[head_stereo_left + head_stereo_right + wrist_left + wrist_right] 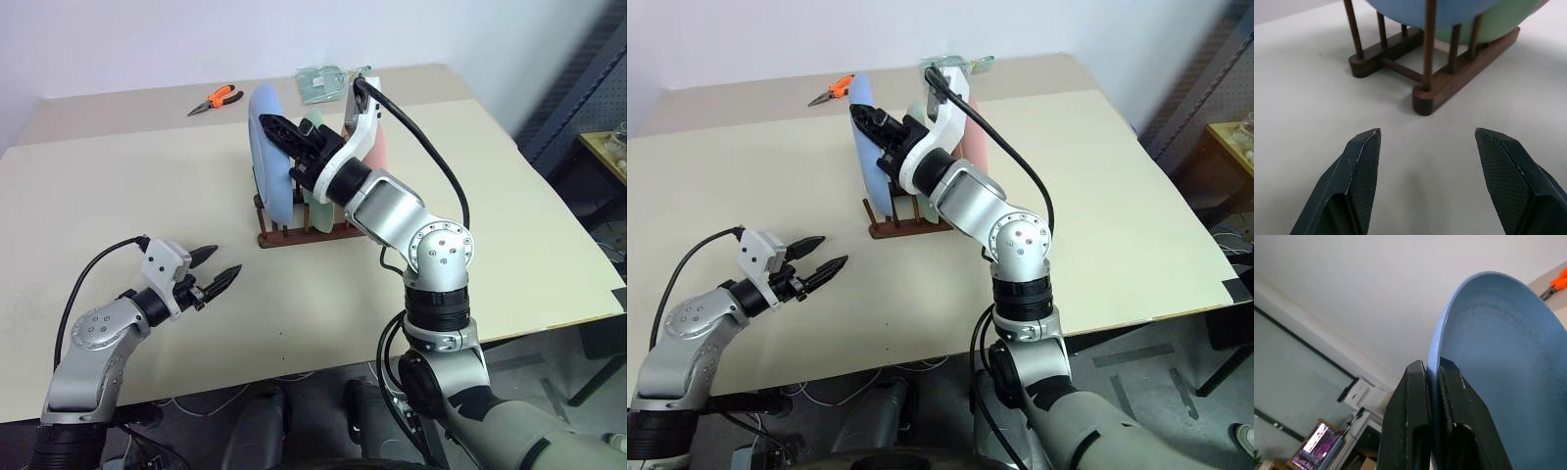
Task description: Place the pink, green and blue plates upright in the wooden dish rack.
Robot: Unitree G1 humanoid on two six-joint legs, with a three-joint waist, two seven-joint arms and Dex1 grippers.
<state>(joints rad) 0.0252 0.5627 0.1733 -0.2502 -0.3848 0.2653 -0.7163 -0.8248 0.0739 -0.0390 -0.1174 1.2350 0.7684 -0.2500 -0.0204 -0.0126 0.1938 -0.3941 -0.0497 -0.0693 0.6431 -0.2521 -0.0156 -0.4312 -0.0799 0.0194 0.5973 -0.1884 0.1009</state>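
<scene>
Right arm (pixel 392 211) hides most of green plate (pixel 312 127) and pink plate (pixel 377 147); rack (pixel 294 235) partly hidden behind blue plate (pixel 269 147).

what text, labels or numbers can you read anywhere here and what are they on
None: no readable word, label, brand or number stands on anything.
Blue plate, green plate, pink plate and wooden dish rack: plain, no markings.
Orange-handled pliers: no legible marking.
Clear plastic bag at the table's far edge: any print is too small to read.
Lit screen in the right wrist view: too blurred to read.
</scene>
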